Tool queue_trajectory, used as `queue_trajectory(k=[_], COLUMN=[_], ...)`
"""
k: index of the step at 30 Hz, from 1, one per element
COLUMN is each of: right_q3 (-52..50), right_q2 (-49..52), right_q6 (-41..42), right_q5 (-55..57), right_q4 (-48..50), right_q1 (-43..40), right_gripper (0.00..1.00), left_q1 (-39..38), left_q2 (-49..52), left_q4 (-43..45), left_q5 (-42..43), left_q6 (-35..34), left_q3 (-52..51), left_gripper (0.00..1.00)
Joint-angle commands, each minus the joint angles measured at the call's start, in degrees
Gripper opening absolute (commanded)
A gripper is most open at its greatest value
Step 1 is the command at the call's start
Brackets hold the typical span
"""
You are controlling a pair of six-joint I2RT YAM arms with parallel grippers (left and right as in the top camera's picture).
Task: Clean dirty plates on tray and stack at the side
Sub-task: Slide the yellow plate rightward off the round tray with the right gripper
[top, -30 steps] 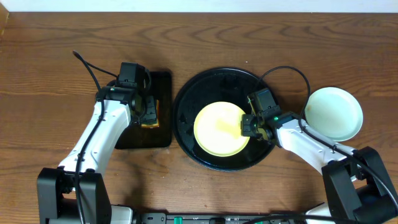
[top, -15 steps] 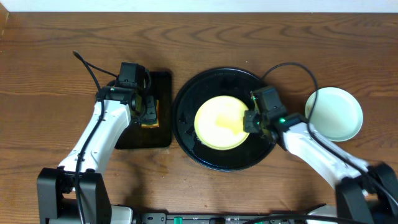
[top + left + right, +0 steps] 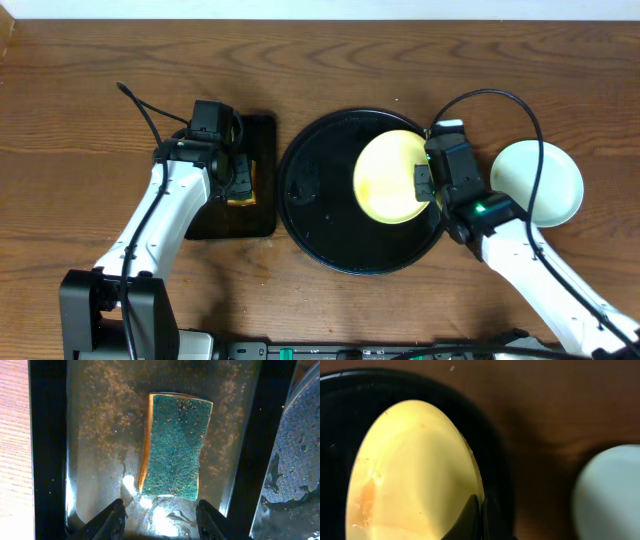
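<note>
The pale yellow plate (image 3: 390, 177) is lifted above the right half of the round black tray (image 3: 318, 205). My right gripper (image 3: 424, 185) is shut on its right rim; the wrist view shows the plate (image 3: 410, 475) tilted, with a faint brown smear at its lower left, and the fingers (image 3: 479, 517) pinching its edge. A mint-green plate (image 3: 540, 180) sits on the table right of the tray and shows blurred in the right wrist view (image 3: 610, 495). My left gripper (image 3: 237, 180) hangs open over the green-yellow sponge (image 3: 174, 450).
The sponge lies in the small rectangular black tray (image 3: 262, 215), wet with specks, left of the round tray. The round tray's rim (image 3: 295, 435) shows at the right of the left wrist view. Bare wooden table (image 3: 80, 120) surrounds everything.
My right gripper has lifted the yellow plate and carried it right and up, from the tray's middle toward the mint-green plate. The left arm has not moved.
</note>
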Motion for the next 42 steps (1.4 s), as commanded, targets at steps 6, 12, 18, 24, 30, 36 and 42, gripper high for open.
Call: queue_trajectory(k=[6,12,18,24,30,36,42], right_q3=[0.9,0.9,0.9,0.7,0.7,0.7,0.7], right_q2=[-6.4,-8.6,-8.6,-7.8,-4.8,0.3,6.7], right_q6=[-13.4,-22.3,-11.8,3.9,5.2,5.2,4.5], right_q5=[4.9,11.9,15.6,15.5,5.0,-10.7,-19.8], right_q4=[3.2,5.8,2.1,-6.4,-7.7,-7.7,-6.9], right_q1=[0.9,6.9,9.8,6.2,-3.1,-13.6,-19.6], right_gripper=[0.01,0.01,0.01,0.08,0.17,0.17,0.20], left_q1=[-0.1,-0.1,-0.1,-0.1,-0.1,-0.1,-0.1], left_q2=[0.1,0.1,0.1,0.1,0.1,0.1,0.1], left_q4=[0.2,0.2,0.2,0.2,0.2,0.2,0.4], left_q5=[-0.1,-0.1,-0.1,-0.1,-0.1,-0.1,-0.1], left_q6=[0.0,0.0,0.0,0.0,0.0,0.0,0.0], left_q3=[0.4,0.4,0.4,0.4,0.4,0.4,0.4], left_gripper=[0.48,0.48,0.48,0.47,0.47,0.48,0.48])
